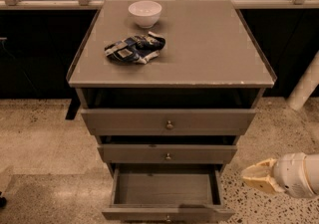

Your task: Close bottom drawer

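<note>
Office-like interior — terrazzo floor [40,133] — end effector [247,177] lower right

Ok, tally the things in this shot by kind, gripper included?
Grey drawers: 3 (top, middle, bottom drawer pulled out)
White round bowl: 1
Crumpled blue-and-white packet: 1
Cream gripper, right of the bottom drawer: 1
Total: 6

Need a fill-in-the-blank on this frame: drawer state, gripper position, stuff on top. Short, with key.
1. The bottom drawer is not closed but ___, and nothing lies inside it.
2. In the camera view, the gripper hovers at that drawer's ___ side, low above the floor.
3. On the cabinet top, behind the crumpled packet, sits a white ___.

Missing words: open; right; bowl.
</note>
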Robot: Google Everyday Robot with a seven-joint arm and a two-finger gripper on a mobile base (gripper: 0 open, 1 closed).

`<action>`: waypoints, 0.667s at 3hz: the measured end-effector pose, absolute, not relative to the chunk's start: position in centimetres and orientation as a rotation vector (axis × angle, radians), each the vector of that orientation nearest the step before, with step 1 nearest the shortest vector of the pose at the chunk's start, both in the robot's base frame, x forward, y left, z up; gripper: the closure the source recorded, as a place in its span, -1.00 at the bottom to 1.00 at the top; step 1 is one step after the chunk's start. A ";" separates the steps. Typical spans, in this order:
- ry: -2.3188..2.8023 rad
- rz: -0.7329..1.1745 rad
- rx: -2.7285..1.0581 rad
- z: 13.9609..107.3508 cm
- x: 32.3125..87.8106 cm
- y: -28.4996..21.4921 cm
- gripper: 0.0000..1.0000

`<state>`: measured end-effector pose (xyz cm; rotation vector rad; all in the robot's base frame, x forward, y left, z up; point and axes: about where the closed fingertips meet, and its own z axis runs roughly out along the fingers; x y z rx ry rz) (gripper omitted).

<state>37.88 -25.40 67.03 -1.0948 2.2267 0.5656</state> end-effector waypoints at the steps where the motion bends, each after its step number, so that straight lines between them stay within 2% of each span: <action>1: 2.235 0.619 -0.983 60.9 38.3 -27.4 1.00; 2: 2.262 0.658 -0.893 54.8 39.3 -28.8 1.00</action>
